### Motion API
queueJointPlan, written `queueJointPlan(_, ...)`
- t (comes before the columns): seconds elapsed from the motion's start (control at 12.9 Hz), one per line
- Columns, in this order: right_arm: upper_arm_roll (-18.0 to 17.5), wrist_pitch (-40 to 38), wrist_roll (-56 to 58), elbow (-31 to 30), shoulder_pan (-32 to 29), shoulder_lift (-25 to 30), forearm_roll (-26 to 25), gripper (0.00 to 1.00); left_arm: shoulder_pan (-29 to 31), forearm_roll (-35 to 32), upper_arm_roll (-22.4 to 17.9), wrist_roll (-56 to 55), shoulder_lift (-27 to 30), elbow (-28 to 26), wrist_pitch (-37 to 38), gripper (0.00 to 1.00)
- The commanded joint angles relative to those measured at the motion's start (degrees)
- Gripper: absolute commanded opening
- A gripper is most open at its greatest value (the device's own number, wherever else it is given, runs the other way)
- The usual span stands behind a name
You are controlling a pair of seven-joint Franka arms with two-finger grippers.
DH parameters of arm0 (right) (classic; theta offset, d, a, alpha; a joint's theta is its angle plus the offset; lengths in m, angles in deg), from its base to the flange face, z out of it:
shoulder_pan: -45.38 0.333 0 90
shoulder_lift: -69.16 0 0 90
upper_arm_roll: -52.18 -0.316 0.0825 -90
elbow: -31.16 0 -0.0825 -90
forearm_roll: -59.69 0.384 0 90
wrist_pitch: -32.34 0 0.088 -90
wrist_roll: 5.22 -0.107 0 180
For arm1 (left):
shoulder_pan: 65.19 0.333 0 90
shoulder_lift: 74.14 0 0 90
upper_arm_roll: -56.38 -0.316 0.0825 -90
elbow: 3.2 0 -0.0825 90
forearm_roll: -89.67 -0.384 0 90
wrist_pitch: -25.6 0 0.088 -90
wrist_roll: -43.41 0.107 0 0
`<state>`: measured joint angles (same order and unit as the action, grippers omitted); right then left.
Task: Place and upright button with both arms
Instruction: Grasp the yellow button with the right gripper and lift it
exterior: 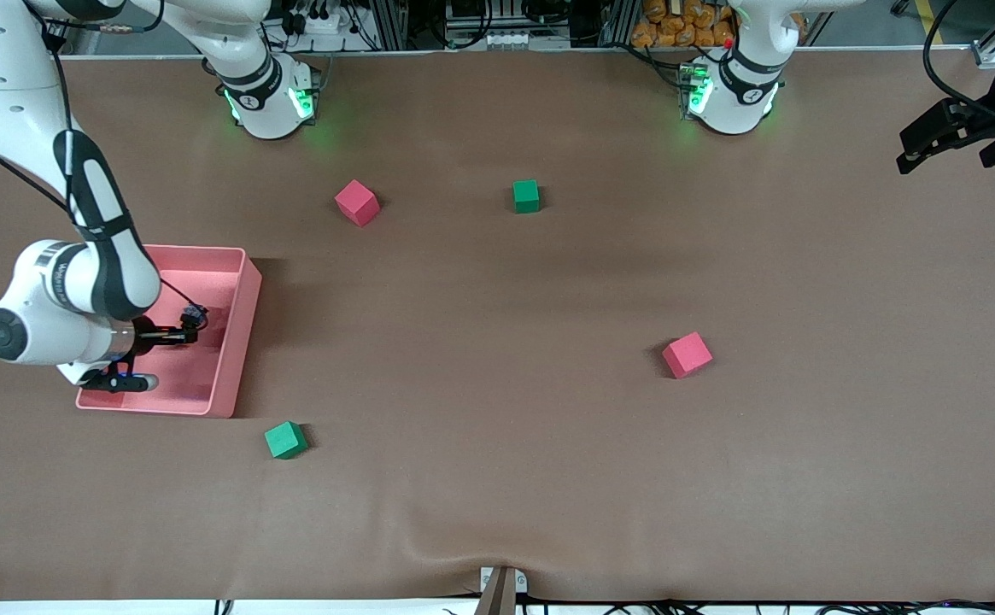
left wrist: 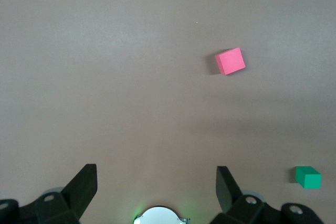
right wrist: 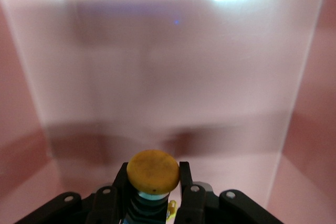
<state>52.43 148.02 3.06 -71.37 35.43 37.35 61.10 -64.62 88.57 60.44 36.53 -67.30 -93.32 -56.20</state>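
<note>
The right gripper (right wrist: 155, 195) is clamped on the button (right wrist: 153, 171): in the right wrist view the orange cap sits low in the frame between the two black fingers (right wrist: 185, 182), with pink wall filling everything above. In the front view that gripper (exterior: 190, 326) is at the middle left of the frame, down inside the pink bin (exterior: 239, 342), so the button is in the bin, in the gripper's hold, though too small to make out there.

The left gripper (exterior: 945, 141) waits at the upper right edge of the front view, over bare table. Its own camera shows its fingers (left wrist: 84, 187) spread wide with nothing between them, above a red cube (left wrist: 230, 60) and a green cube (left wrist: 307, 177).

The step in hand looks like the pick from the bin. Next, the right arm likely has to lift the button clear of the bin walls and carry it toward the open mat, where the left gripper could help stand it cap up. A slip in so small a grasp is the risk.
</note>
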Motion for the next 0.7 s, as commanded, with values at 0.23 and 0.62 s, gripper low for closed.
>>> queueJointPlan(0.23, -0.51, -21.69, 0.34, 19.09, 2.91, 0.87, 1.13, 0.0, 0.22, -1.1, 0.25, -0.06, -0.08, 0.74, 0.94, 1.0)
queueJointPlan(0.62, -0.6, -28.59, -11.58, 28.79, 13.96, 0.69, 8.15, 0.0, 0.22, -1.1, 0.25, 0.03, -0.08, 0.74, 0.85, 1.0)
